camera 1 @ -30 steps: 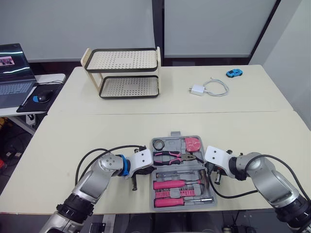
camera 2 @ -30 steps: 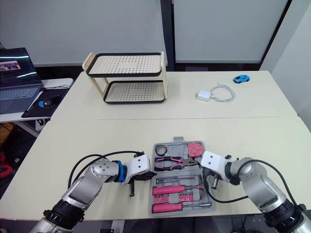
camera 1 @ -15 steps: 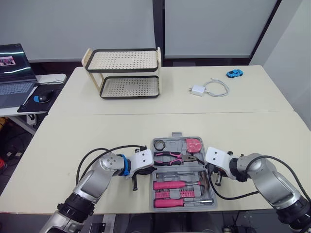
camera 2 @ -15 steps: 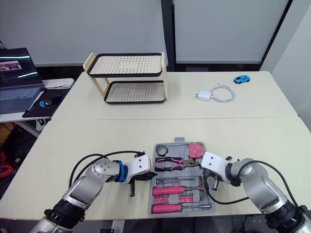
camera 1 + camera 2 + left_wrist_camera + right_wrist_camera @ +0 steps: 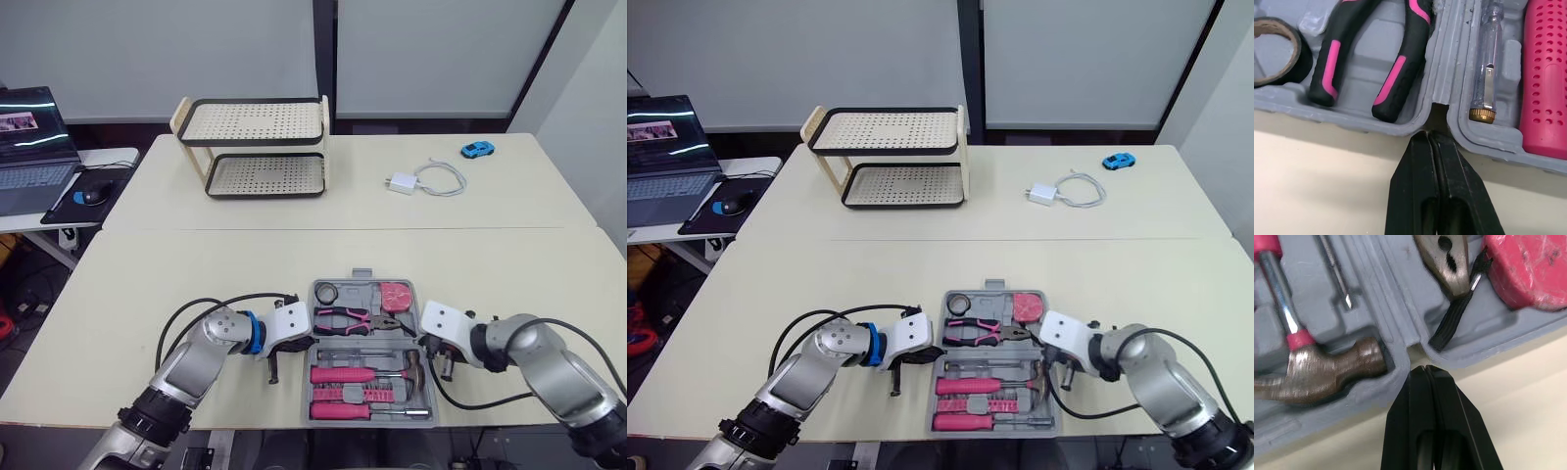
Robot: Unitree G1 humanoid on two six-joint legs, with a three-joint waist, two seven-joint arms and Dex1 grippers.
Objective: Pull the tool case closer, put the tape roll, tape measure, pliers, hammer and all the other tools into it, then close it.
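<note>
On the cream table [image 5: 147, 284], the left hand [image 5: 1430, 136] has its two black fingers pressed together with nothing between them. Their joined tip sits at the notch where the two halves of the open grey plastic tool case [image 5: 361, 293] meet on its left side. Closed like this, the fingers make a narrow wedge, probably because that fits the hinge gap better than a spread hand would.

The case lies open and flat near the table's front edge, between the two hands, so it looks already pulled in.

- **Far half:** it holds the black tape roll [image 5: 324, 293], the pink-and-black handled pliers [image 5: 348, 316] and the pink tape measure [image 5: 395, 295], each in its own moulded recess.
- **Near half:** it carries a clear-handled screwdriver [image 5: 1486, 63], the pink-handled hammer [image 5: 367, 374] and a pink-gripped screwdriver [image 5: 343, 409].

No tools lie loose on the table beside the case, so packing seems finished and only closing is left.

The right hand [image 5: 1424, 369] mirrors the left. Its fingers are also together and empty, with the tip at the matching notch on the case's right side, just beside the hammer's steel head. Placed one on each side of the fold line, the hands look set either to steady the case or to get under one half and swing it over. A lift from both sides should keep the half from twisting.
</note>
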